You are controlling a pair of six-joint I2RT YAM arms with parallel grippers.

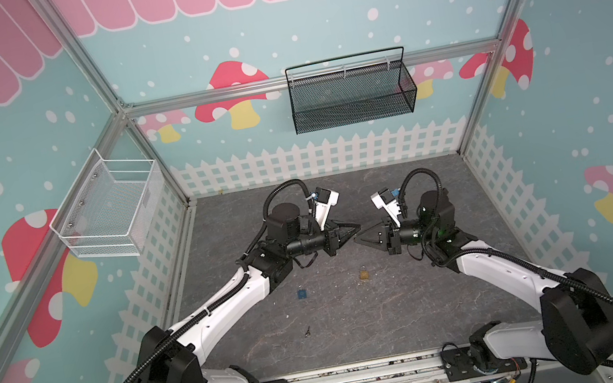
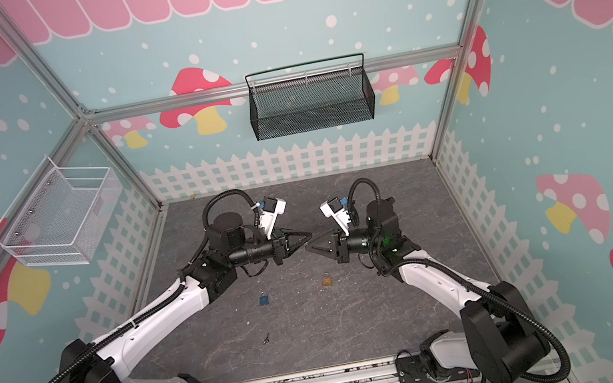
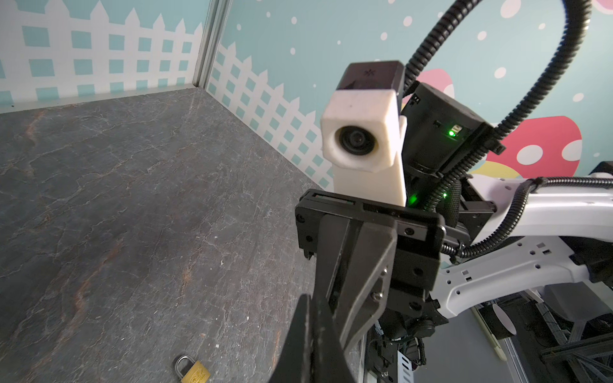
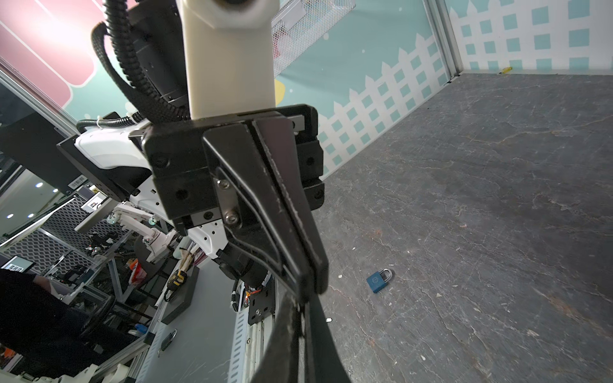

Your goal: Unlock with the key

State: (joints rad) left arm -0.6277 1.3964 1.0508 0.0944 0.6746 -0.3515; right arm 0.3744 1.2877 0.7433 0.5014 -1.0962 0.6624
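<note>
A small dark key [image 1: 308, 331] [image 2: 266, 338] lies alone on the grey floor near the front. Further back sit a blue padlock [image 1: 301, 293] [image 2: 264, 299] [image 4: 379, 280] and a brass padlock [image 1: 363, 274] [image 2: 327, 280] [image 3: 192, 369], both flat with shackles closed. My left gripper [image 1: 357, 228] [image 2: 309, 235] [image 3: 308, 308] and right gripper [image 1: 356, 240] [image 2: 308, 248] [image 4: 303, 318] hover above the floor behind the padlocks. They point at each other with tips almost meeting. Both are shut with nothing in them.
A white wire basket [image 1: 109, 208] hangs on the left wall and a black mesh basket [image 1: 351, 92] on the back wall. Metal frame posts stand at the corners. A rail [image 1: 328, 382] with both arm bases runs along the front edge.
</note>
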